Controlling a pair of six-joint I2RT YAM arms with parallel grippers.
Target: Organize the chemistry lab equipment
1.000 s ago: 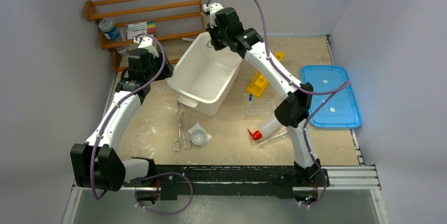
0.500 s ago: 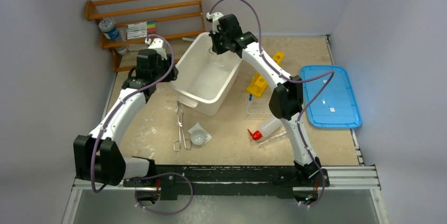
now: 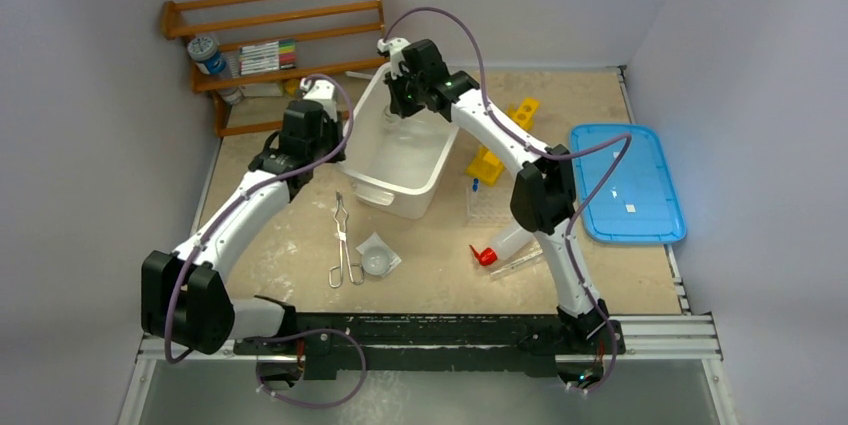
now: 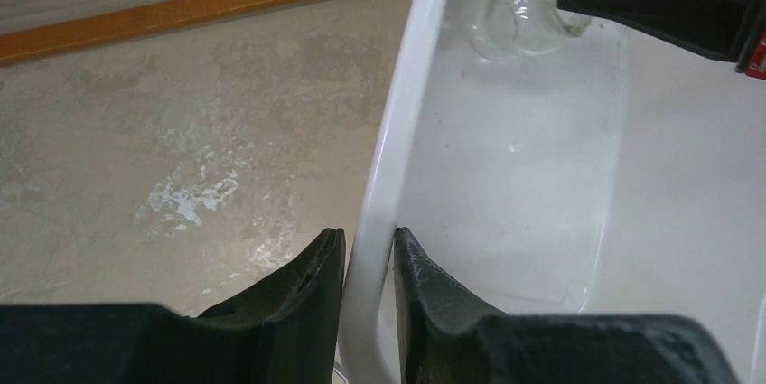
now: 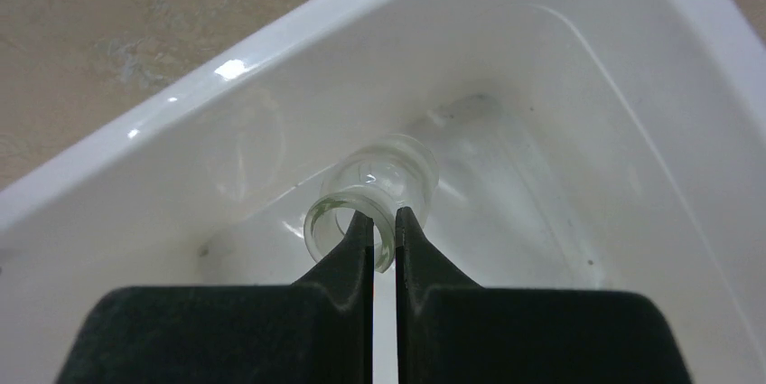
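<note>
**Top external.** White bin (image 3: 400,163) stands mid-table and far. The left gripper (image 3: 343,133) is at its left rim. The right gripper (image 3: 400,100) is lowered into the bin's far end, and what it holds cannot be made out from here. Still on the table, near the arm bases:
- metal tongs (image 3: 343,245)
- round dish in packet (image 3: 377,259), just beside the tongs
- squeeze bottle with red cap (image 3: 505,243)
- thin tube (image 3: 517,265), next to the bottle

**Left wrist.** The left claw straddles the bin's rim, one finger outside and one inside, both pads against the wall. As far as this view shows, that is a pinch on the rim. The tiny clear glass jar (image 4: 522,21) is ahead and to the right, low against the bin's inner wall, with its neck under the right claw's black fingers.

**Right wrist.** The right claw is pressed together on the jar's lip, with the glass wall between the pads.
- Position: the jar is inside the bin. Whether its base touches the floor cannot be told.
- Orientation: the mouth faces back toward the claw. The long axis runs away from the fingers, tilted, with the base toward the floor and far wall.
- Judgement: the right arm alone has the jar, and the next move looks like a release straight down.
</note>
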